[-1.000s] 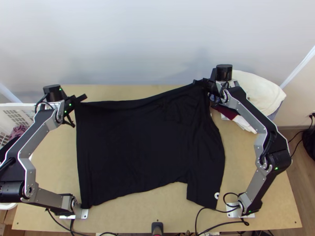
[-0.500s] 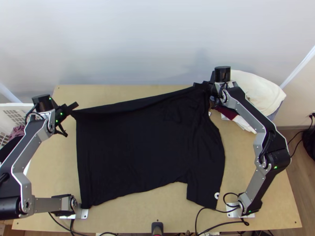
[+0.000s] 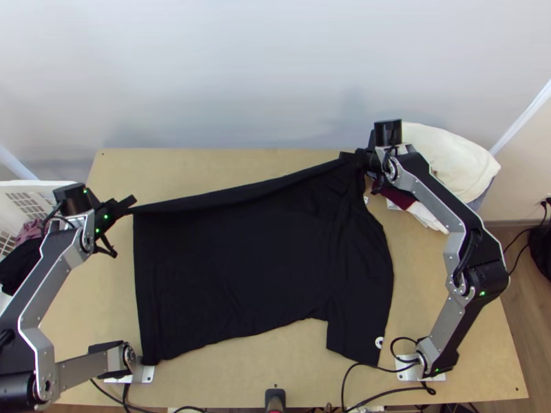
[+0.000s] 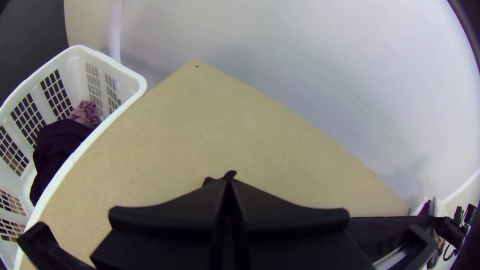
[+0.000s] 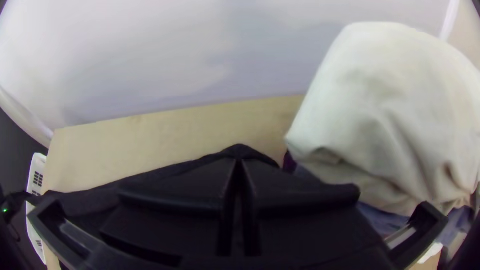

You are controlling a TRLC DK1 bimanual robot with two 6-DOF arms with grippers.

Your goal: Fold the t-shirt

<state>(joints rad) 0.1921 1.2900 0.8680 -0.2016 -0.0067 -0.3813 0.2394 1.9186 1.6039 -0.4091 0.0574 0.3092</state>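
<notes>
The black t-shirt (image 3: 241, 268) lies spread in the top view, with a sleeve at the lower right and its far edge lifted between the grippers. At that edge's left end my left gripper (image 3: 131, 205) is shut on the cloth; in the left wrist view the left gripper (image 4: 229, 180) has its fingers together, a bit of black cloth at the tips. My right gripper (image 3: 355, 157) is shut on the edge's right end. In the right wrist view the right gripper (image 5: 239, 162) holds a bunched part of the t-shirt (image 5: 150, 177), which stretches off toward the left arm.
A white basket (image 4: 107, 60) with dark and mauve cloth stands beyond the table's left edge. At the back right a pile with a cream cloth (image 3: 448, 158) on top sits close to the right gripper. Bare wood of the table (image 3: 206, 162) shows behind the t-shirt.
My left gripper has moved left and toward the table's near side, bringing the t-shirt's far left corner along. The right gripper has shifted slightly nearer, still holding its end. More bare table shows behind the cloth.
</notes>
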